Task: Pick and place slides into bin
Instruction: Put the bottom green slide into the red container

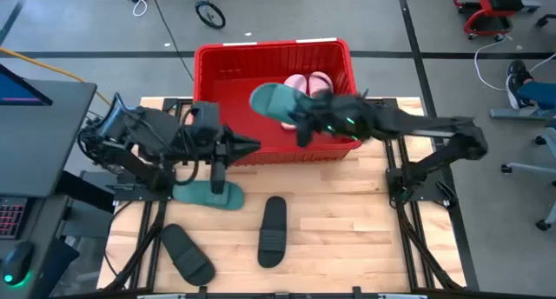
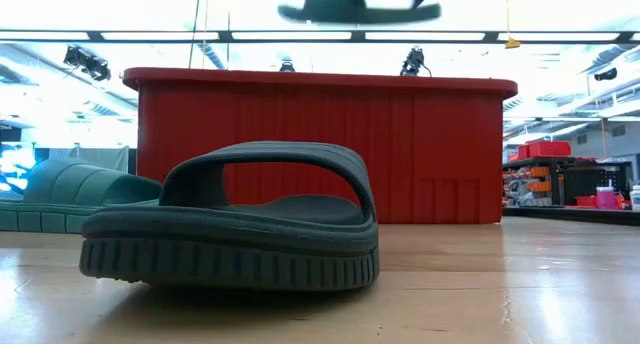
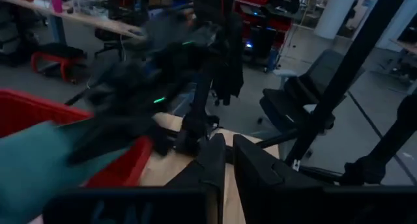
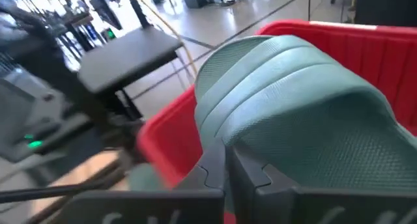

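I see the green slide (image 1: 276,101) held up in the air over the open top of the red bin (image 1: 228,73), near the middle of it, its strap turned up toward the overhead camera. My right gripper (image 1: 304,125) has it: the fingers are pinched narrow on the slide's edge, and in the right wrist view the ribbed green foam (image 4: 293,107) fills the frame directly ahead of them. In the low view the same slide (image 2: 355,4) hangs clear above the bin's rim (image 2: 320,81).

Inside the bin, two pink slides (image 1: 308,83) lie against its far right part.

The bin sits at the table's far edge. On the table (image 1: 347,221), the second green slide (image 1: 208,194) lies near the left side, just in front of the bin. One black slide (image 1: 273,230) lies around the middle, toward the near edge, and the other black slide (image 1: 185,252) lies by the near left corner.

My left gripper (image 1: 248,146) hovers in front of the bin's near wall, above the table, holding nothing; its fingers stand close together with only a thin gap.
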Action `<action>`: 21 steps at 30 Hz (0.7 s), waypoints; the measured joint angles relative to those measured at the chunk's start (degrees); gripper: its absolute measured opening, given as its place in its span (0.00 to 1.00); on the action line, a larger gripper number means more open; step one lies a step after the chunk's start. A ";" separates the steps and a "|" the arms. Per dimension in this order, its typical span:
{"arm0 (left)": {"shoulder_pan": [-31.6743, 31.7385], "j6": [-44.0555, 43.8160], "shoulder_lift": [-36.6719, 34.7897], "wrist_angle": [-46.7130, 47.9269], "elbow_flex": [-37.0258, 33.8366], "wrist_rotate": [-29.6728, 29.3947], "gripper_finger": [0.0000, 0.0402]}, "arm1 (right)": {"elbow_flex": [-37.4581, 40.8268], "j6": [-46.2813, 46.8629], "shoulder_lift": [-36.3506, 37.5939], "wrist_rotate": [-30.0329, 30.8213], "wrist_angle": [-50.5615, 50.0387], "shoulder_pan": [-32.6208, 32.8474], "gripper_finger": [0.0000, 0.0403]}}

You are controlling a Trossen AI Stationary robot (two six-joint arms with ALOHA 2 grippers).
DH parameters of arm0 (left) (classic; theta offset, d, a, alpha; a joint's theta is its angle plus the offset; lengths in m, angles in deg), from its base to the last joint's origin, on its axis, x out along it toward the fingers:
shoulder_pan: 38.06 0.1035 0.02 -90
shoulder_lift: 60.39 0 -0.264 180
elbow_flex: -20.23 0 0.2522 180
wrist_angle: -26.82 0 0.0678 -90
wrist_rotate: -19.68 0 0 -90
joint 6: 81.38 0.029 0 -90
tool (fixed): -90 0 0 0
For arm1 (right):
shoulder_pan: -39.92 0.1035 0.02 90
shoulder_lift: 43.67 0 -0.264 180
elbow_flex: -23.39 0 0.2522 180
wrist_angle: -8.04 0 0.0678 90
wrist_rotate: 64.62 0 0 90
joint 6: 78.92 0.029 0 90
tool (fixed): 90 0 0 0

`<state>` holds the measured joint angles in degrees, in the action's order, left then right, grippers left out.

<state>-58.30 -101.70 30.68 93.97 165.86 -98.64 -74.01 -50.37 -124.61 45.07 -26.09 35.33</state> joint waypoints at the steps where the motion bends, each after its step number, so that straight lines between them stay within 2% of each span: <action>1: 0.21 0.89 -0.02 -0.16 -0.01 0.03 0.09 | 0.00 -1.50 -1.54 -1.58 2.24 -1.97 0.01; 5: 0.57 4.82 0.01 -0.19 -0.05 0.04 0.07 | 0.00 -4.49 -8.11 -10.70 15.64 -8.97 0.01; 8: 0.92 7.51 0.66 -0.23 -0.06 0.03 0.05 | -0.04 -3.17 -13.83 -17.53 24.58 -13.73 0.01; 14: 2.07 8.79 1.26 0.63 -0.14 0.01 0.04 | -0.02 -2.26 -23.37 -23.65 31.81 -21.04 0.01; 21: 5.47 9.61 1.62 1.00 -0.12 -0.33 0.06 | -0.83 -3.68 -32.56 -31.56 48.94 -25.36 0.01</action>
<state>-52.83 -92.10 32.30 94.97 165.74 -98.97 -74.84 -54.05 -157.18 13.51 22.85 9.98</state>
